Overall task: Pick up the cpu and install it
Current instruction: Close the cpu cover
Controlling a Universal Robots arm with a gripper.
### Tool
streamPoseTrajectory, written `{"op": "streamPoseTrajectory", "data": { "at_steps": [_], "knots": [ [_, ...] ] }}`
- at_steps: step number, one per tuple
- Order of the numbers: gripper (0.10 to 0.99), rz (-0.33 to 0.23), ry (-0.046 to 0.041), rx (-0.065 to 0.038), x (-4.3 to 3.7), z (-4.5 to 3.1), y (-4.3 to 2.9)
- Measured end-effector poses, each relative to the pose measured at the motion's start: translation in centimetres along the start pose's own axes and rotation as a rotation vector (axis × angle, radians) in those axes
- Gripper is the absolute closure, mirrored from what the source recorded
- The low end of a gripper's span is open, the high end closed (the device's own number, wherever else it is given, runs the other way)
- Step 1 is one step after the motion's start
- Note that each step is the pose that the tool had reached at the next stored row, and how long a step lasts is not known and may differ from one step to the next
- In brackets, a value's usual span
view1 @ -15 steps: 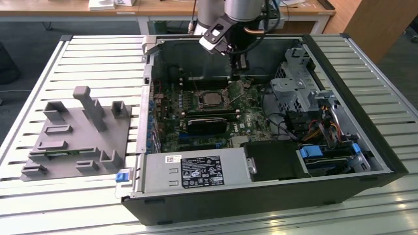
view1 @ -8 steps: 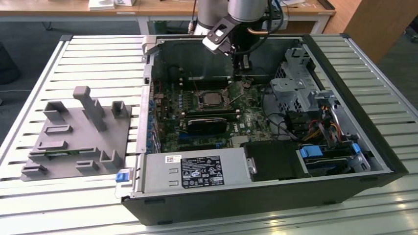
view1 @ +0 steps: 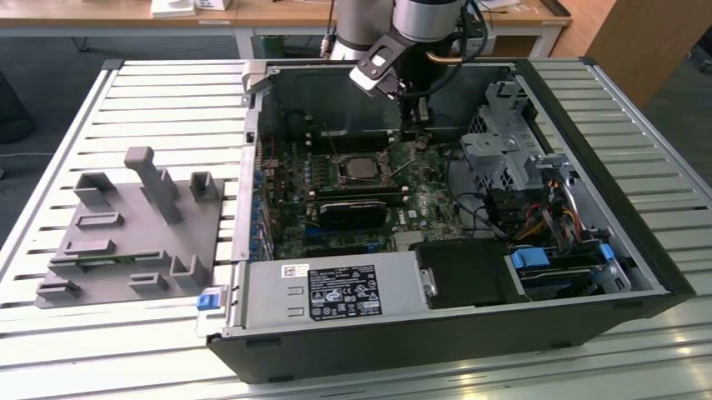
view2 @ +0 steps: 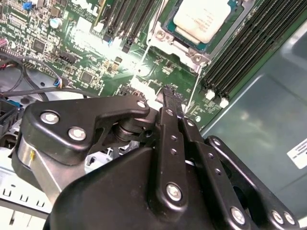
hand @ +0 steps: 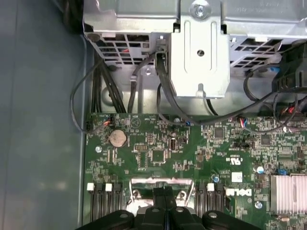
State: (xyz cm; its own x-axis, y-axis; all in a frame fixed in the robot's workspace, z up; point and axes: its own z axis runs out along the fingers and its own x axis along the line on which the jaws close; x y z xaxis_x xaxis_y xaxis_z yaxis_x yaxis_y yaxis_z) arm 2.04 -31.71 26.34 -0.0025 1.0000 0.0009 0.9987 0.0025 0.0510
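The exterior view overlooks the motherboard [view1: 428,200] from above; the 2 wrist views (close-up) share it.

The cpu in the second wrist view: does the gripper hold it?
No, the cpu lies in its socket on the motherboard, apart from the tip of the gripper.

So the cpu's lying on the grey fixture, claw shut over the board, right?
No: the cpu sits in the socket on the board, per the second wrist view, not on the fixture. The claw is shut over the board.
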Motion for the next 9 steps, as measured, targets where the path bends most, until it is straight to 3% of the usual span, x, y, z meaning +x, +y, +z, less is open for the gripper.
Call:
{"op": "streamPoseTrajectory", "data": {
  "at_steps": [9],
  "knots": [
    [0.980,0.000,0.0000,0.001,0.01,0.22,0.67]
  ]
}}
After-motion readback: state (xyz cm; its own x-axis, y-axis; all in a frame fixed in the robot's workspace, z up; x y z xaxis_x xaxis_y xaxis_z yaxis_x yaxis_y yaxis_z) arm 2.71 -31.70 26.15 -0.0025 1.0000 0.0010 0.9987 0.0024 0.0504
